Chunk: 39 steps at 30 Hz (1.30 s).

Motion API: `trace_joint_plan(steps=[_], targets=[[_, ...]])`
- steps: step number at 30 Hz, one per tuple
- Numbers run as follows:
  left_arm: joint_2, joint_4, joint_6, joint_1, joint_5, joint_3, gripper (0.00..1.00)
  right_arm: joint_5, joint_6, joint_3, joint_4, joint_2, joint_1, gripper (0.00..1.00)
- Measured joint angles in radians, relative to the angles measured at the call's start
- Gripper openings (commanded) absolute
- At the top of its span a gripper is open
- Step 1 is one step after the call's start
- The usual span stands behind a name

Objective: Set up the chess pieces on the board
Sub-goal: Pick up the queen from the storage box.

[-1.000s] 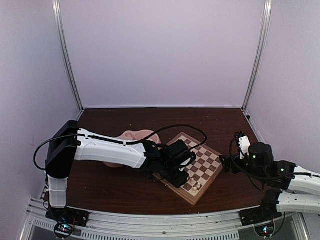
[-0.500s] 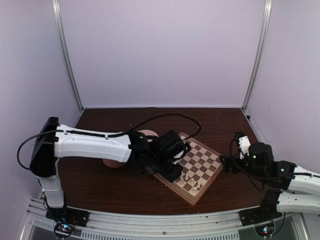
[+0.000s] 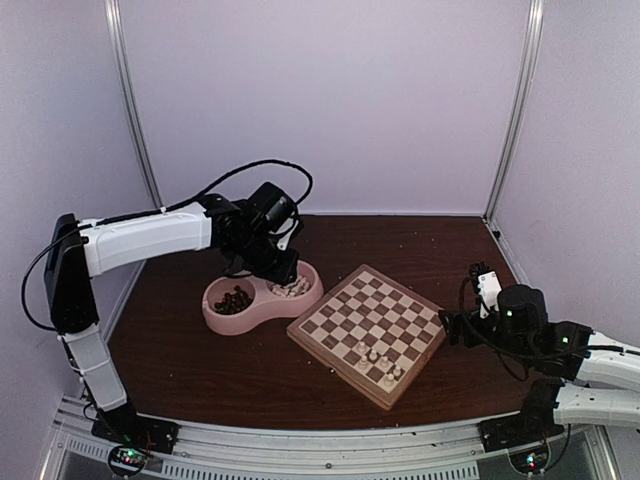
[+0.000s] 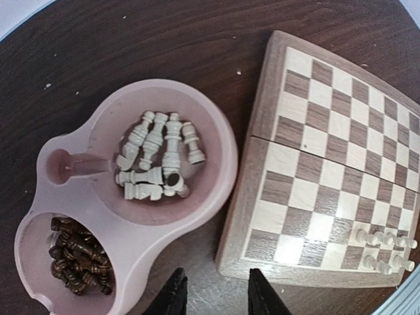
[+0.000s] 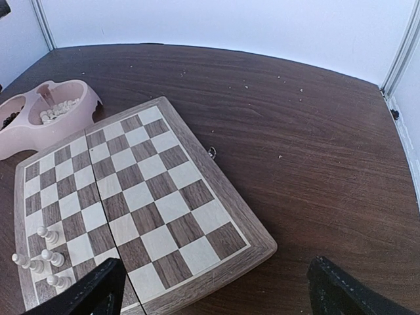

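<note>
The board (image 3: 372, 300) lies at an angle mid-table, with several cream-white chess pieces (image 3: 378, 362) standing near its front corner. More white pieces (image 4: 157, 164) lie loose in one bowl of a pink dish (image 3: 222, 319), and dark ones (image 4: 79, 259) fill the other bowl. My left gripper (image 3: 285, 268) hangs above the dish, open and empty; in its wrist view the gripper (image 4: 213, 296) frames bare table between the dish and the board (image 4: 315, 131). My right gripper (image 3: 452, 327) rests right of the board, open wide (image 5: 213, 292) with nothing in it.
The dark wooden table (image 3: 440, 250) is enclosed by pale walls with metal corner posts (image 3: 510, 120). The pink dish (image 5: 20, 134) sits just left of the board (image 5: 151, 177), almost touching its corner. A small latch (image 5: 212, 152) shows on the board's right side.
The left arm has lifted off the board's near left part and swung back-left over the pink dish. The right arm has not moved.
</note>
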Motion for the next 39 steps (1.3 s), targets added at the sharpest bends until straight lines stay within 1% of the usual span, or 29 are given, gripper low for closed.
trace_joint_plan(steps=[2,5,11,15,26,39], targets=[[0.039,-0.031,0.013,0.041,0.007,0.043,0.32,0.000,0.000,0.000,0.000,0.000,0.000,1.00],[0.100,-0.053,0.031,0.072,0.015,0.093,0.31,0.000,0.000,0.000,0.001,0.000,0.000,1.00],[0.237,-0.087,0.059,0.100,0.040,0.155,0.28,-0.001,0.000,0.000,0.002,0.000,0.000,1.00],[0.294,-0.103,0.069,0.109,0.047,0.171,0.27,-0.006,0.000,0.000,0.003,0.004,0.000,1.00],[0.358,-0.101,0.116,0.156,0.029,0.237,0.26,-0.008,0.000,0.000,0.005,0.009,0.000,1.00],[0.468,-0.096,0.150,0.176,0.023,0.295,0.26,-0.008,0.000,0.000,0.005,0.014,0.000,1.00]])
